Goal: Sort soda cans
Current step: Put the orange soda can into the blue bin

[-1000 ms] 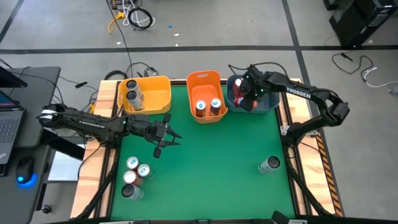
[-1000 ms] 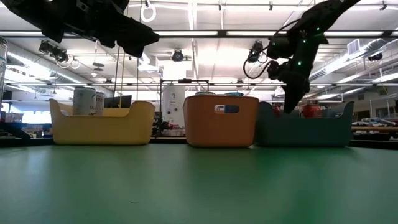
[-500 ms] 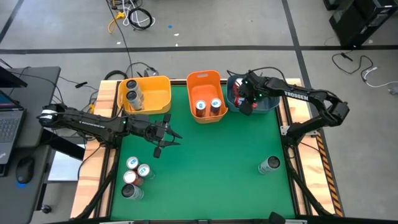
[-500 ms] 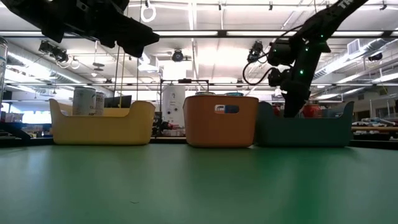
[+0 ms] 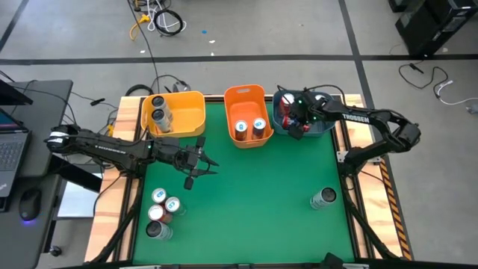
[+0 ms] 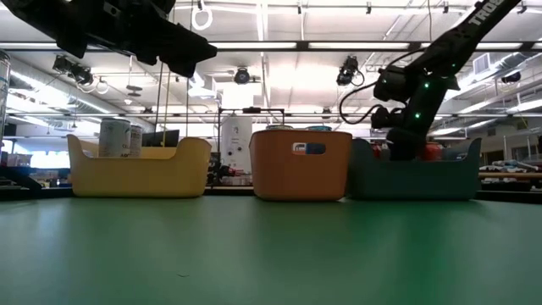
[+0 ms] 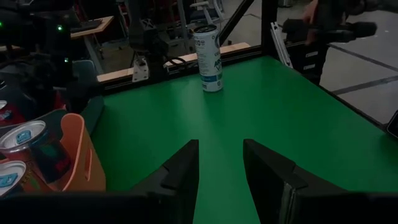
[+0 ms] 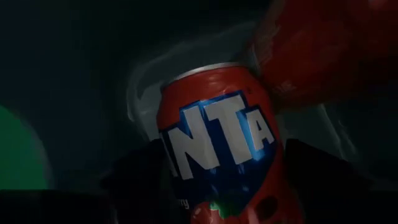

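Observation:
My right gripper (image 5: 293, 123) reaches down into the blue bin (image 5: 329, 128), open, with a red soda can (image 8: 217, 155) on its side between its two fingers; another red can (image 8: 323, 56) lies behind it. My left gripper (image 7: 221, 177) hovers open and empty above the green table (image 5: 254, 194), left of centre. Two grey cans (image 5: 158, 113) stand in the yellow bin (image 5: 190, 112) and two cans (image 5: 250, 128) in the orange bin (image 5: 246, 97). Several cans (image 5: 161, 212) stand at the near left. One white-and-blue can (image 5: 323, 198) stands at the near right. My right gripper's fingers (image 8: 134, 171) stand on either side of the red can's wall (image 8: 186, 186), coming from above and slanting down. Whether they touch the can I cannot tell. The can lies on its side inside the blue bin; what it lies on is hidden.
The three bins sit in a row along the table's far edge. The middle of the table lies bare between the can group and the single can (image 7: 208, 56). Cables and a laptop lie beyond the table's left side.
My right gripper has sunk down into the blue bin, its wrist dropping behind the bin's wall in the low view.

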Robot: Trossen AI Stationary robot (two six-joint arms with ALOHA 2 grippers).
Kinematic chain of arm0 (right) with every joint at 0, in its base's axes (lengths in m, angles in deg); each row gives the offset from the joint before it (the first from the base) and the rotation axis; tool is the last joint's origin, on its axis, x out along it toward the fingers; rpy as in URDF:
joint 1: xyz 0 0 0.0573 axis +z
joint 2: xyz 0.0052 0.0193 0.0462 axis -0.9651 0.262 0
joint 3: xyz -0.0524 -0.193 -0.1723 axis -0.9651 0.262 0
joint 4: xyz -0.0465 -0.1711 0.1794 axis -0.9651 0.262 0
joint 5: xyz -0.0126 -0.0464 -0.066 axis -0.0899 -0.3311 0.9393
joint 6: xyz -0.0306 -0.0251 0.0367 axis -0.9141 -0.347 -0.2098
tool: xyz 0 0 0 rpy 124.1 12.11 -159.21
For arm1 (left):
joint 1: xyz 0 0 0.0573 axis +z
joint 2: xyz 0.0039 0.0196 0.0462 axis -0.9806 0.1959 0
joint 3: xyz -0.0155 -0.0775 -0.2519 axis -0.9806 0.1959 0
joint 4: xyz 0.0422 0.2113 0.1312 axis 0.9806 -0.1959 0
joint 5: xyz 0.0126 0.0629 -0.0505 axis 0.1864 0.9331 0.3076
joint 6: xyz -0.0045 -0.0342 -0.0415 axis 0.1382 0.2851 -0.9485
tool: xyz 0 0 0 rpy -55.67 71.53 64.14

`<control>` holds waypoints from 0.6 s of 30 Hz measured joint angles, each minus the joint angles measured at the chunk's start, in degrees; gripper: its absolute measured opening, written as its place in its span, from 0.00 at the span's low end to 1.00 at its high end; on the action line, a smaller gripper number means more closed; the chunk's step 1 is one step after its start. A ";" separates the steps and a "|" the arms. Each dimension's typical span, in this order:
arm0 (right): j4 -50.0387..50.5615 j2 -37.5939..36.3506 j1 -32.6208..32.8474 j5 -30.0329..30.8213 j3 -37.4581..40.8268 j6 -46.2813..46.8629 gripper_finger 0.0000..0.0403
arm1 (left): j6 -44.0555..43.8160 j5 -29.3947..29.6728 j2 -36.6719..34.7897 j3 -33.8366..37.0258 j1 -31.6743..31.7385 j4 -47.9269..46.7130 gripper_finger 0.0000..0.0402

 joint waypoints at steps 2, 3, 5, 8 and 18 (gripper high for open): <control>0.10 -0.02 -0.14 0.02 0.16 -0.28 0.78 | 0.00 0.00 0.00 0.00 0.00 0.00 0.33; 0.25 0.01 -0.14 0.02 0.17 -0.52 0.78 | 0.00 -0.01 0.00 0.00 0.00 0.01 0.33; 0.33 0.02 -0.14 0.04 0.21 -1.07 0.77 | 0.00 0.00 0.00 0.00 0.00 0.00 0.33; 0.45 0.57 -0.18 -0.04 0.19 -1.39 0.77 | 0.00 -0.01 0.00 0.00 0.01 0.00 0.33; -1.14 5.02 -0.40 -1.09 -0.51 0.18 0.77 | 0.09 -0.02 0.00 0.00 0.01 -0.22 0.33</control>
